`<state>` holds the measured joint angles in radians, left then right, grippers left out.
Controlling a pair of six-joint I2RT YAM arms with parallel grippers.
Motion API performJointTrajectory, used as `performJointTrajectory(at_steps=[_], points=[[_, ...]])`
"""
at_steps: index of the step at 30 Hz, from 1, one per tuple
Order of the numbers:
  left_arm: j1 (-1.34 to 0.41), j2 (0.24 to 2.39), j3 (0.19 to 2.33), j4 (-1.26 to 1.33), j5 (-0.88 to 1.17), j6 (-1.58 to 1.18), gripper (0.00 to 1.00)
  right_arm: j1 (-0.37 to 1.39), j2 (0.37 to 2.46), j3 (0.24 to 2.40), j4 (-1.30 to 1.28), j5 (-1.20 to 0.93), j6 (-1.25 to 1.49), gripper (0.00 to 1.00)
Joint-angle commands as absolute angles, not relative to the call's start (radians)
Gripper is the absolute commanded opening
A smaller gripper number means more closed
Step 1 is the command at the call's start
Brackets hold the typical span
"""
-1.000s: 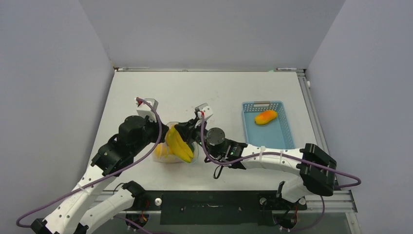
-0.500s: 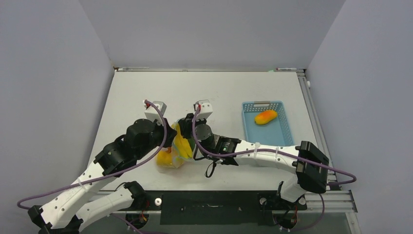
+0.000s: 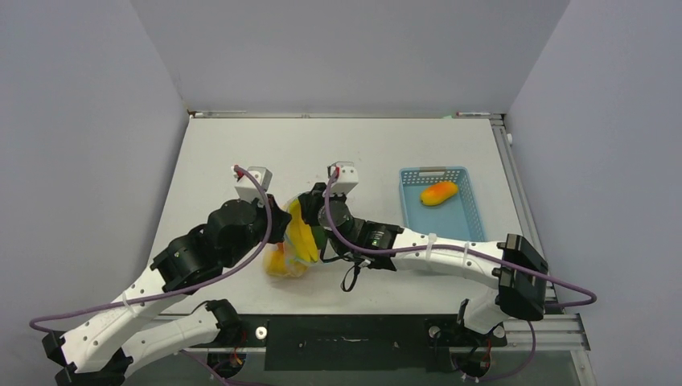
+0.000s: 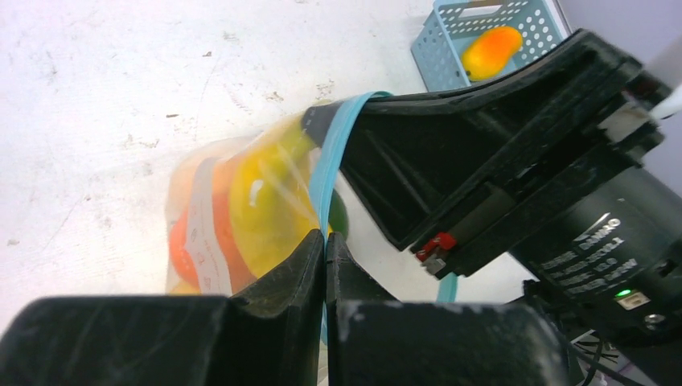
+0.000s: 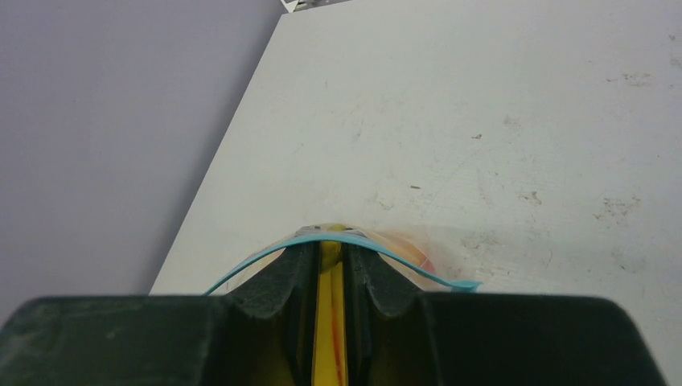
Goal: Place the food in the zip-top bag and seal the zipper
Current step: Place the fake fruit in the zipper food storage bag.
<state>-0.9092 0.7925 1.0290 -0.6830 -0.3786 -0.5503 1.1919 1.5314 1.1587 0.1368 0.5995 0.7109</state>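
The clear zip-top bag lies at the table's near middle with orange and yellow fruits inside. My left gripper is shut on its light blue zipper, at the bag's left side in the top view. My right gripper is closed on the yellow bananas, which stick out of the bag's mouth. The zipper arcs across its fingertips. The two grippers almost touch. One orange-yellow fruit lies in the basket.
The light blue mesh basket stands right of the arms, also in the left wrist view. Grey walls enclose the table on three sides. The right arm lies low across the near table.
Both grippers have moved a little right. The bag has bunched up narrower between them and shifted a little right. The bananas now stand more upright in the bag's mouth.
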Motion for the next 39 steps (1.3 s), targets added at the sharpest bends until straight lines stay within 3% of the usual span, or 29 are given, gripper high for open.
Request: performJointTrajectory(at_steps=[1, 12, 29, 39], points=[[-0.916, 0.718, 0.993, -0.639, -0.45, -0.593, 0.0, 1.189, 1.473, 1.135, 0.113, 0.648, 0.735, 0.05], [-0.914, 0.687, 0.912, -0.622, -0.474, -0.616, 0.0, 1.191, 1.507, 1.133, 0.117, 0.646, 0.723, 0.05], [-0.916, 0.807, 1.021, -0.402, -0.18, -0.614, 0.0, 1.217, 1.344, 1.155, 0.039, 0.829, 0.539, 0.05], [-0.911, 0.76, 0.867, -0.372, -0.264, -0.675, 0.0, 1.233, 1.362, 1.16, 0.005, 0.832, 0.502, 0.05]])
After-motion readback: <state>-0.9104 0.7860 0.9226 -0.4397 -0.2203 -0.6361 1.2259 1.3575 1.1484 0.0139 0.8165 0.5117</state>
